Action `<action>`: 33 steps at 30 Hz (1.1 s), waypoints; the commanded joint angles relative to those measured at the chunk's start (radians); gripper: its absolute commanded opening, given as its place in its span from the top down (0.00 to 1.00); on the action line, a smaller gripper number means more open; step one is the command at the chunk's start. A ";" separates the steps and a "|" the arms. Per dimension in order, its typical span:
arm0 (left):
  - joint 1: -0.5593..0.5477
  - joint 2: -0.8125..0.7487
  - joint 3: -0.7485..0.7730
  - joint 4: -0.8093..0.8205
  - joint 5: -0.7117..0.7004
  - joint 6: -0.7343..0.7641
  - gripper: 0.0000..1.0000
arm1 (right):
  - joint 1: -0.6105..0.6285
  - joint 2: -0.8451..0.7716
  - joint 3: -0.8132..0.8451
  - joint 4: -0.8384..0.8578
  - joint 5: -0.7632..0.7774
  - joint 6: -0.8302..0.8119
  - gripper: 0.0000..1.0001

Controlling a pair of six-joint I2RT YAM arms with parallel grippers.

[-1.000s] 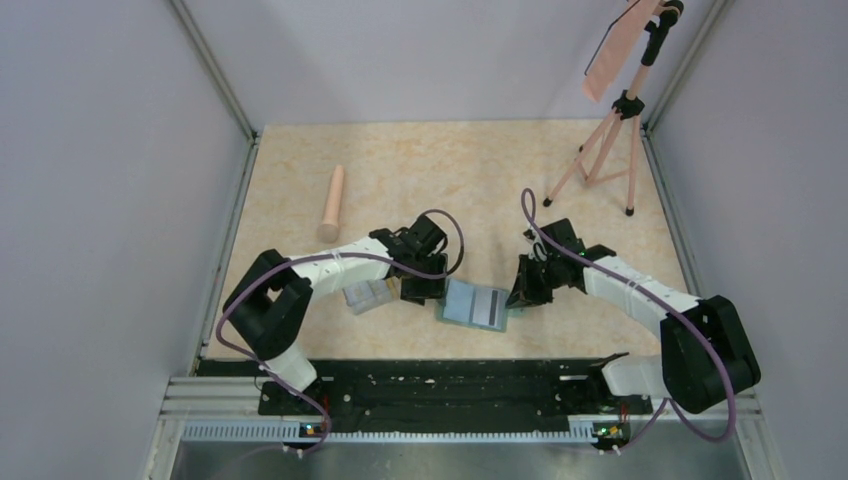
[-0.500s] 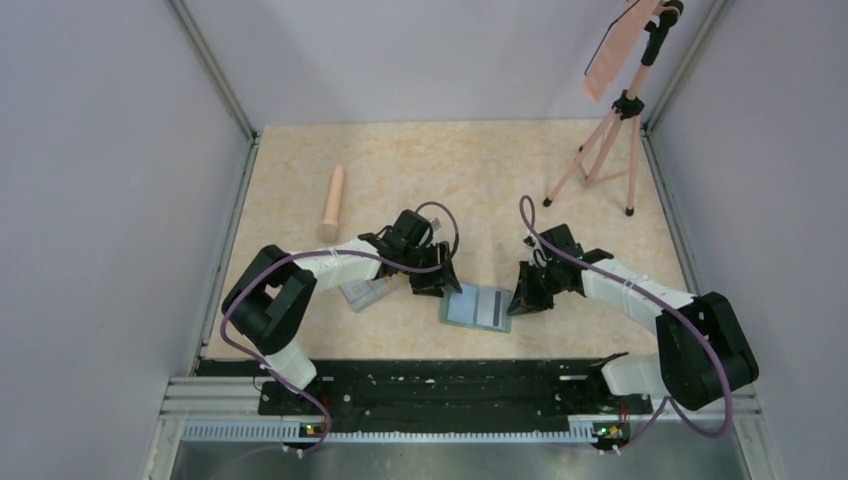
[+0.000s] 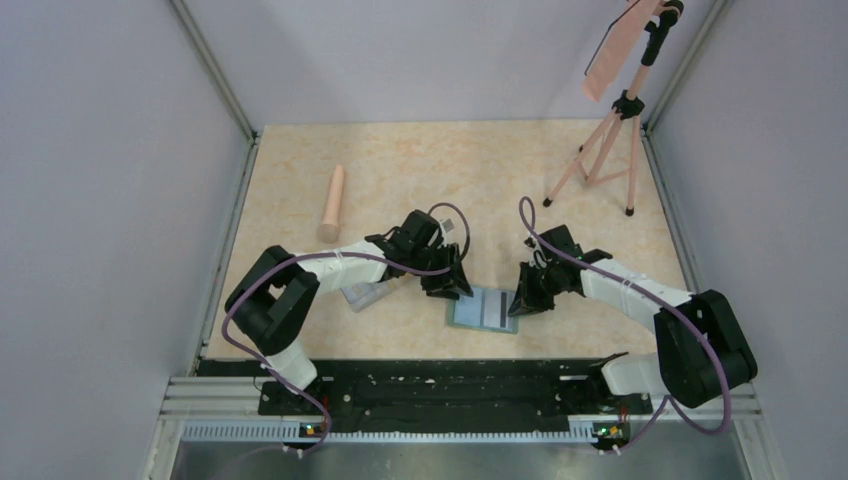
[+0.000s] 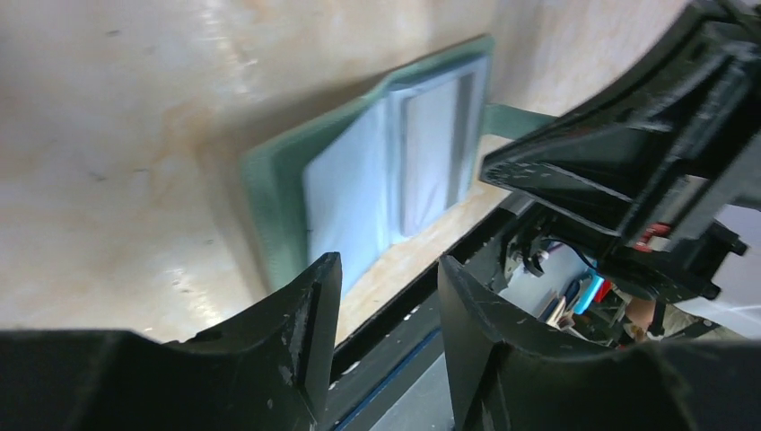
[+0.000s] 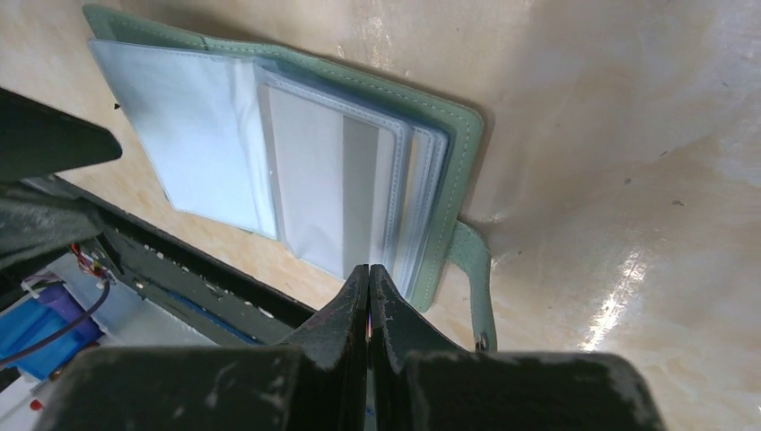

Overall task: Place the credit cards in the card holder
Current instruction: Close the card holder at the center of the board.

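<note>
Looking down from the top camera, I have the card holder [image 3: 483,309] lying open and flat on the tabletop [image 3: 430,170], directly between my two grippers. The left gripper [image 3: 455,288] sits just beside the holder's left edge. In its wrist view the left gripper [image 4: 386,269] is released, with a clear gap between the fingers [image 4: 314,305] and nothing in it; the holder [image 4: 269,189] lies just beyond the tips. The right gripper [image 3: 520,300] is at the holder's opposite edge. In its wrist view the right gripper [image 5: 368,268] is clenched, fingertips pressed together, with nothing that I can see between them. It is right at the near edge of the pale blue pocket pages [image 5: 206,144], with the snap tab [image 5: 471,269] just to the side of the tips. Through the top page I see a pale card [image 5: 332,171] with a grey stripe. A clear plastic box [image 3: 365,295] sits under my left arm, behind that gripper.
</note>
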 commanded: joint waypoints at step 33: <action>-0.068 -0.008 -0.098 0.142 -0.093 -0.029 0.34 | 0.008 0.021 -0.012 -0.033 0.154 -0.022 1.00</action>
